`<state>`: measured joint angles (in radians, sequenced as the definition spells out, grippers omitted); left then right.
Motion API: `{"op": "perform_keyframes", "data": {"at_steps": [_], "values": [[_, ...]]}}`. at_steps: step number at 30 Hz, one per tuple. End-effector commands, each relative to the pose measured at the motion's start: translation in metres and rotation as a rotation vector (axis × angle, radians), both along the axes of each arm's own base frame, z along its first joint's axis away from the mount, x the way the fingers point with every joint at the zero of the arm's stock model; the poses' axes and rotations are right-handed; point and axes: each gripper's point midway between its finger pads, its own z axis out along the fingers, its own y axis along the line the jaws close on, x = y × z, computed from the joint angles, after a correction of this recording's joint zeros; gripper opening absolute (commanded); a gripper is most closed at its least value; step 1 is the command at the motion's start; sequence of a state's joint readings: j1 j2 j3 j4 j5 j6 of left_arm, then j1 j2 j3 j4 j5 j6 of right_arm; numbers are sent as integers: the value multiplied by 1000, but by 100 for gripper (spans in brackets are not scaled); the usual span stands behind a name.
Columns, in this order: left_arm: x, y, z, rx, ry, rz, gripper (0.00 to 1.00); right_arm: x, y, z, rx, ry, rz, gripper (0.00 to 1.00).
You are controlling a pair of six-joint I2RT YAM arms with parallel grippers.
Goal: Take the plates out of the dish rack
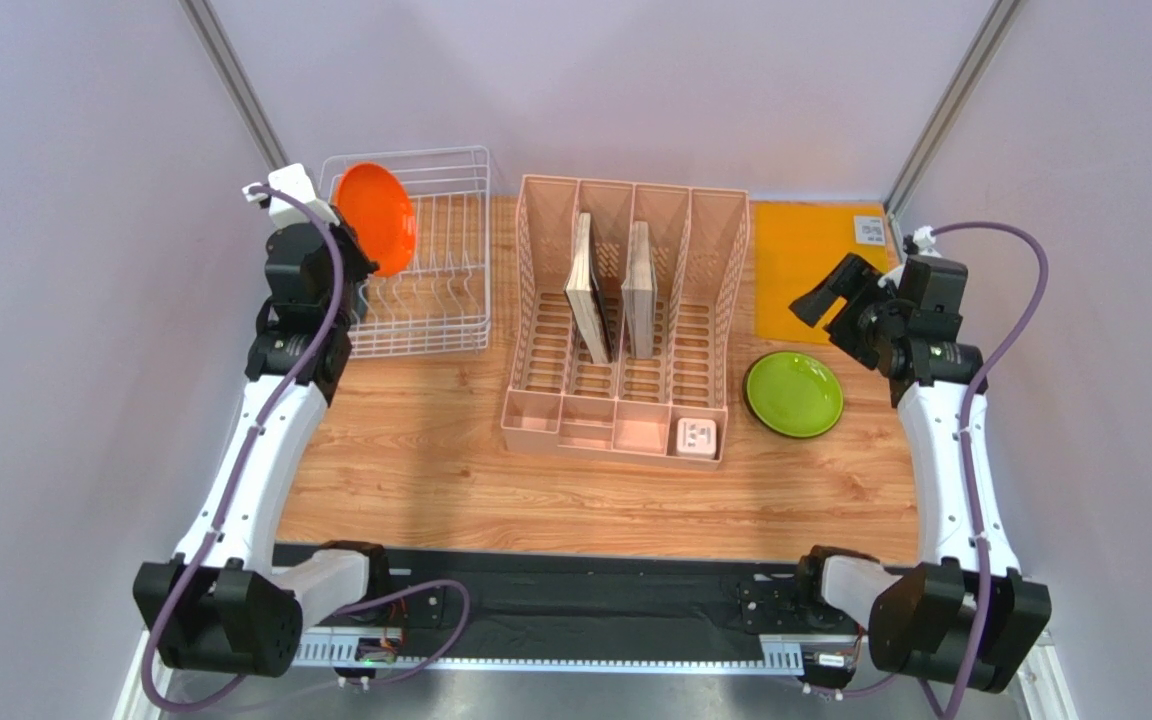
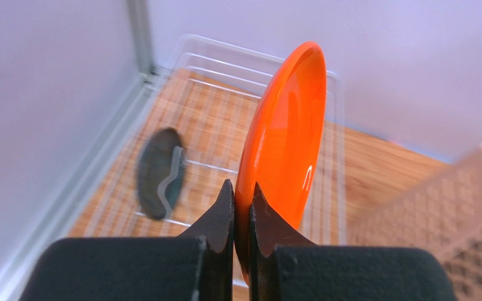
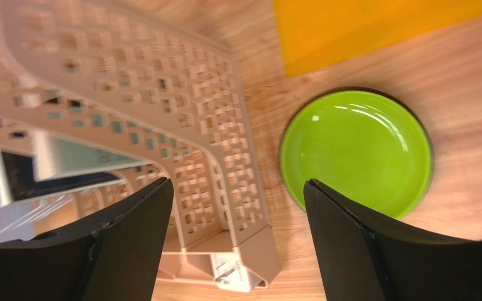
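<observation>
While aloft, left gripper (image 2: 241,191) on plate (image 2: 285,132)

Overhead camera takes the whole table (image 1: 432,480); 2 close wrist cameras both catch the pink organiser (image 3: 180,113).

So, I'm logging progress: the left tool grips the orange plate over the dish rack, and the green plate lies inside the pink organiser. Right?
No. The green plate lies on the table beside the pink organiser, not inside it, as the top view shows. The left tool does grip the orange plate over the dish rack.
</observation>
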<state>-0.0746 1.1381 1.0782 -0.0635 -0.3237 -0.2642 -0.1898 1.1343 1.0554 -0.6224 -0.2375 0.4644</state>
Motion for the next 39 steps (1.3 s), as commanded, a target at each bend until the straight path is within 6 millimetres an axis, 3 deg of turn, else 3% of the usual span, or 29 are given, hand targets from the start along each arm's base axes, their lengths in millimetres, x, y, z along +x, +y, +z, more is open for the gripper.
{"op": "perform_keyframes", "data": {"at_steps": [1,3,4,6,7,13,19,27,39], "values": [[-16,-61,-3,-263,15,-267,0,3,41,71,45,-237,217,83],[-27,-87,3,-356,-4,-385,0,2,54,81,61,-272,273,84],[-33,-100,-8,-381,20,-427,0,-1,61,87,71,-287,310,84],[-46,-117,-10,-426,29,-485,0,-4,74,89,83,-293,350,84],[-55,-130,-23,-442,61,-523,0,-7,77,90,82,-299,360,84],[-102,-172,-52,-518,115,-645,0,-27,114,86,81,-310,459,85],[-130,-208,-66,-566,164,-752,0,-41,152,72,106,-296,568,86],[-148,-260,-70,-600,204,-890,0,-51,191,44,130,-262,671,85],[-152,-301,-72,-629,237,-999,0,-71,235,21,277,-246,801,77]]}}
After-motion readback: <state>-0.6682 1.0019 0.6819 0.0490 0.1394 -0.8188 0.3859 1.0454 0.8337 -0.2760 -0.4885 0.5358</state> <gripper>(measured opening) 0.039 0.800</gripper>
